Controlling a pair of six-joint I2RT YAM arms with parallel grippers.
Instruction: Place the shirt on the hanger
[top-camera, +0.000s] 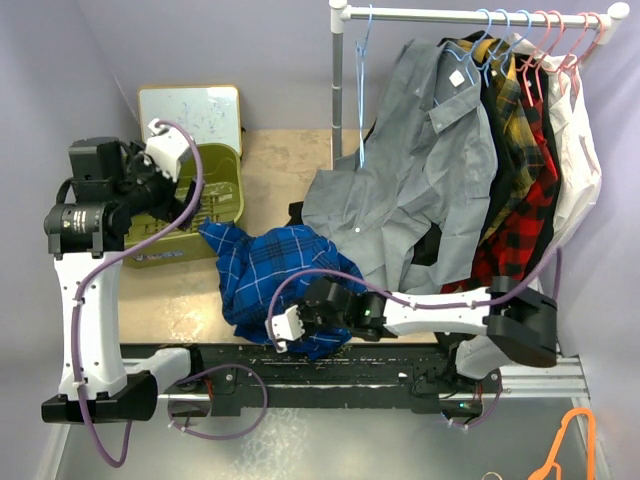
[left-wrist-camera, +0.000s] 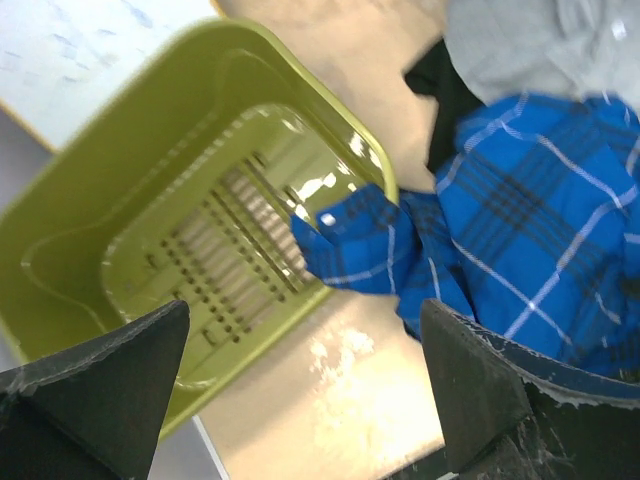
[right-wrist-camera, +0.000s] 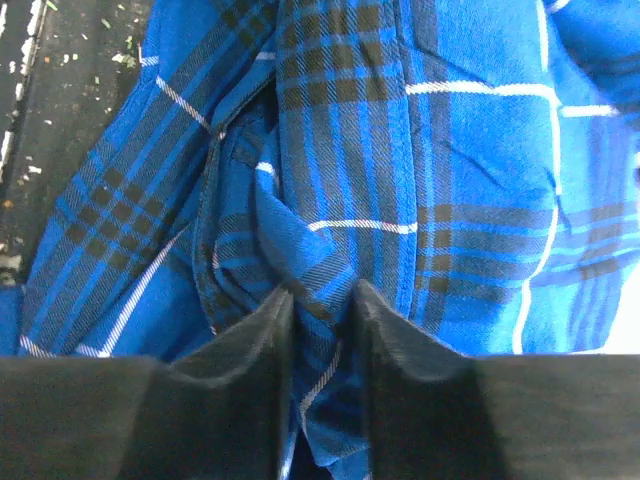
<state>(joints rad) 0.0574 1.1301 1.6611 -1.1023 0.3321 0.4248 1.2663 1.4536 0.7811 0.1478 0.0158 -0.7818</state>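
My right pincer (right-wrist-camera: 320, 300) is clenched on a near fold of the crumpled royal-blue plaid shirt (right-wrist-camera: 470, 150), likely for lifting; my left pincer (left-wrist-camera: 305, 335) hangs released.

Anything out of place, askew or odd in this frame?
The blue shirt lies crumpled in a heap on the table, one end spilling over the rim of the green basket. An orange hanger lies apart from the rack, past the table's near right corner.

no legible text, white board (top-camera: 190, 112) marks too faint
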